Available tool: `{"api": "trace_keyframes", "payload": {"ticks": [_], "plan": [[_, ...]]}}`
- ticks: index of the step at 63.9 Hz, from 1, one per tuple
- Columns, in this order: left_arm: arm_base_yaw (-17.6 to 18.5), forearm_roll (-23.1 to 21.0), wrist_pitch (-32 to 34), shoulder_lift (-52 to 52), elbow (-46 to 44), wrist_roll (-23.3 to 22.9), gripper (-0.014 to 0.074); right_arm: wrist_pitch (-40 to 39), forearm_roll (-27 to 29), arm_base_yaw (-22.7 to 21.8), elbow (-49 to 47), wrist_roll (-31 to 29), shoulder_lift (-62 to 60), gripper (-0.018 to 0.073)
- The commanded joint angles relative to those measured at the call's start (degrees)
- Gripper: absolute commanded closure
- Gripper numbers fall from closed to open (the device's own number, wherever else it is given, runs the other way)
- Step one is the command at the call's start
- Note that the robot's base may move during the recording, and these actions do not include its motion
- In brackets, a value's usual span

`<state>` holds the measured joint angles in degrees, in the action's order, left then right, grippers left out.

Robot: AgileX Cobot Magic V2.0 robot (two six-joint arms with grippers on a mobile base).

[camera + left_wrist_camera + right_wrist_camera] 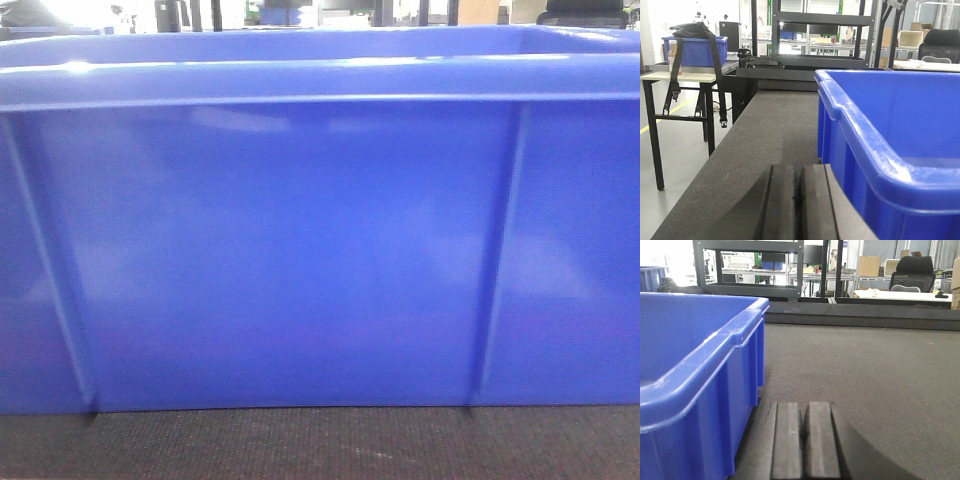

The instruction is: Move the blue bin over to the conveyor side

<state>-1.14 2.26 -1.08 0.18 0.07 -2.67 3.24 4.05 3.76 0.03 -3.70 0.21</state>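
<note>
The blue bin (300, 250) stands on the dark woven conveyor side (770, 130). The left gripper (799, 200) and the right gripper (804, 440) lie beside its two ends, jaws pressed together, empty. No writing seems readable anywhere.

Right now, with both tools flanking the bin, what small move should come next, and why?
Probably bring both tools inward against the blue bin's end walls. The left tool and right tool are shut, low over the dark woven conveyor surface, each just outside one end of the bin and apparently not touching it. Squeezing from both ends would let them slide it.
</note>
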Motion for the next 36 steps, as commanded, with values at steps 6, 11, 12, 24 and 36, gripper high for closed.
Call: {"api": "trace_keyframes", "payload": {"ticks": [6,11,12,24,36], "plan": [[0.24,-0.32,0.77,-0.18,-0.07,0.18,0.0603,-0.95,0.02,-0.23,-0.03,-0.31,-0.21,0.0647],[0.24,-0.32,0.77,-0.18,-0.07,0.18,0.0603,-0.95,0.02,-0.23,-0.03,-0.31,-0.21,0.0647],[0.24,-0.32,0.77,-0.18,-0.07,0.18,0.0603,-0.95,0.02,-0.23,-0.03,-0.31,-0.21,0.0647],[0.24,-0.32,0.77,-0.18,-0.07,0.18,0.0603,-0.95,0.02,-0.23,-0.03,-0.31,-0.21,0.0647],[0.24,-0.32,0.77,-0.18,-0.07,0.18,0.0603,-0.95,0.02,-0.23,-0.03,-0.31,-0.21,0.0647]]}}
